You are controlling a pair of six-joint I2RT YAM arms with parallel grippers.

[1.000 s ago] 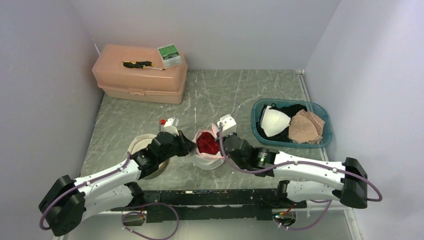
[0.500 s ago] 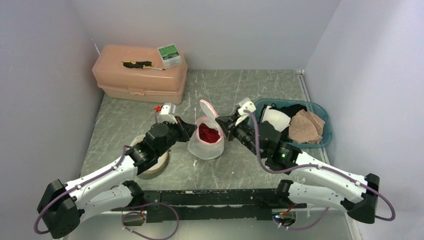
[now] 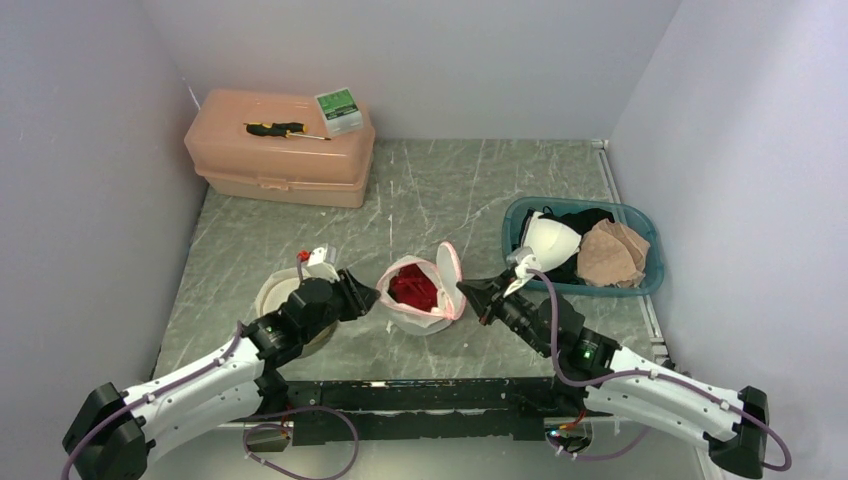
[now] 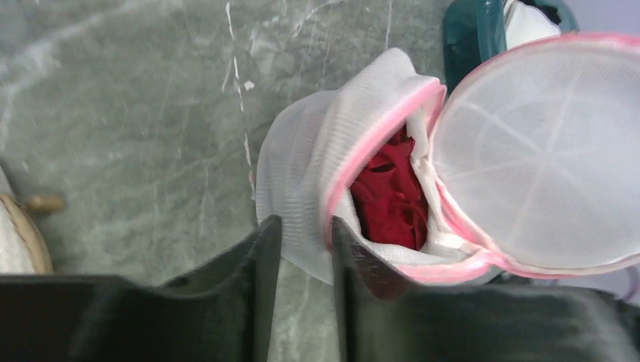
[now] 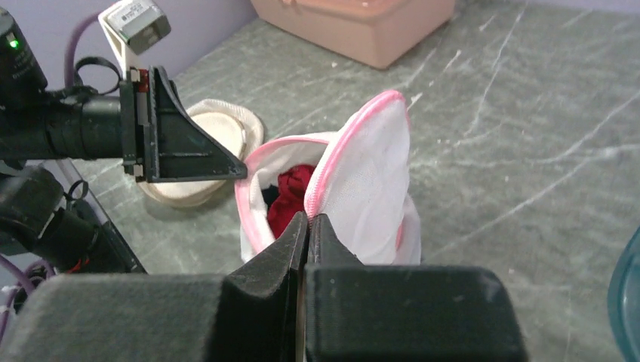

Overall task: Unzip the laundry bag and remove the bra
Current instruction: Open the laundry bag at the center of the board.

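Grey marbled tabletop (image 3: pixel 480 180), overhead view: your laundry bag (image 3: pixel 425 312) sits unzipped at centre, flap raised, red bra (image 3: pixel 410 285) inside. Left wrist view: left gripper (image 4: pixel 302 226), jaws narrowly parted, bag's mesh rim between them. Right wrist view: right gripper (image 5: pixel 308 219), clamped on the flap's pink zipper edge.

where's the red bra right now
In the top view the red bra sits inside the open laundry bag, centre front, between the left claw and the right claw.
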